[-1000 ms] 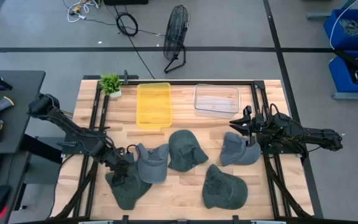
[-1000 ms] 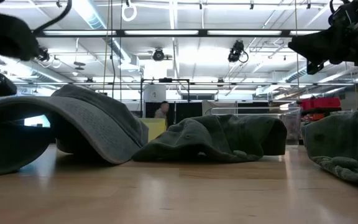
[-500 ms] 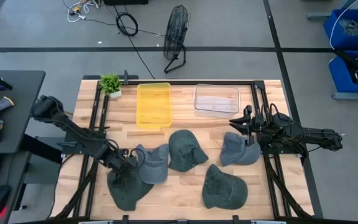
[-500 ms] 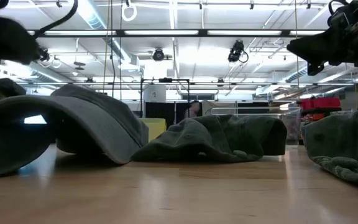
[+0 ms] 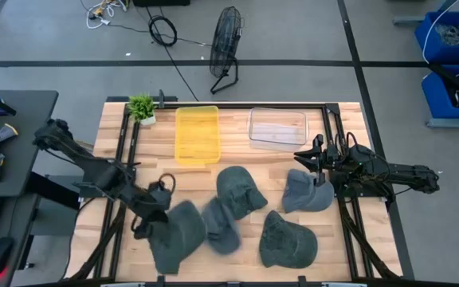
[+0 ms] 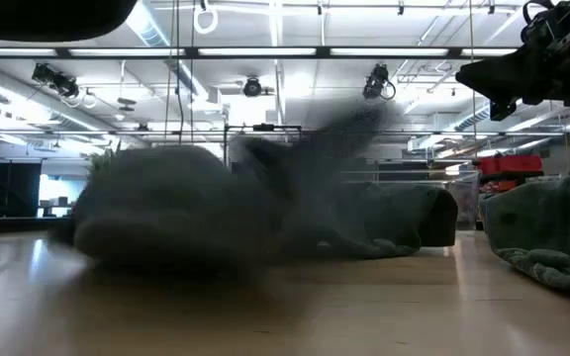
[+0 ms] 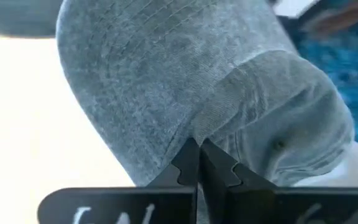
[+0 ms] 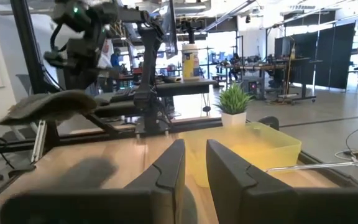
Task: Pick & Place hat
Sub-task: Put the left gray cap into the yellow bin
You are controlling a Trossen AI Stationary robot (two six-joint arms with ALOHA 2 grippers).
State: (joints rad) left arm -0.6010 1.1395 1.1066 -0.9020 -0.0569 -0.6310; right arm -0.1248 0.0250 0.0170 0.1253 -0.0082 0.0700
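The hat (image 5: 180, 237) in play is the grey cap at the near left of the table, well short of the yellow bin (image 5: 197, 134) and off toward the left arm's side of it. The left gripper (image 5: 154, 212) has it: in the left wrist view the two dark fingers (image 7: 188, 163) are pressed together with only a sliver between them, pinching a fold of the hat's fabric where the crown meets the stiffer band. The cap hangs forward from the jaws, crown and brim spreading away from the pinch, so its long axis runs roughly on from the fingers, not across them. From above, the cap spreads from the gripper away from the yellow bin, toward the table's near edge. A second cap (image 5: 221, 224) just beside it is smeared and seems to be in motion, dragged or flung by the lift; whether the two touch I cannot tell.

Judging from this, the carry to the yellow bin is a reach up the table, with the bin lying on the far side of the gripper from the hanging cap, so the cap should trail behind.

The right gripper (image 5: 317, 157) waits beside the dark cap (image 5: 305, 191) right of the bin, below the clear tray (image 5: 277, 127); its fingers (image 8: 166, 169) stand slightly apart, holding nothing. The right wrist view shows the left arm holding the hat raised clear of the wood, which the overhead view cannot show. The low view gives only a blur there.
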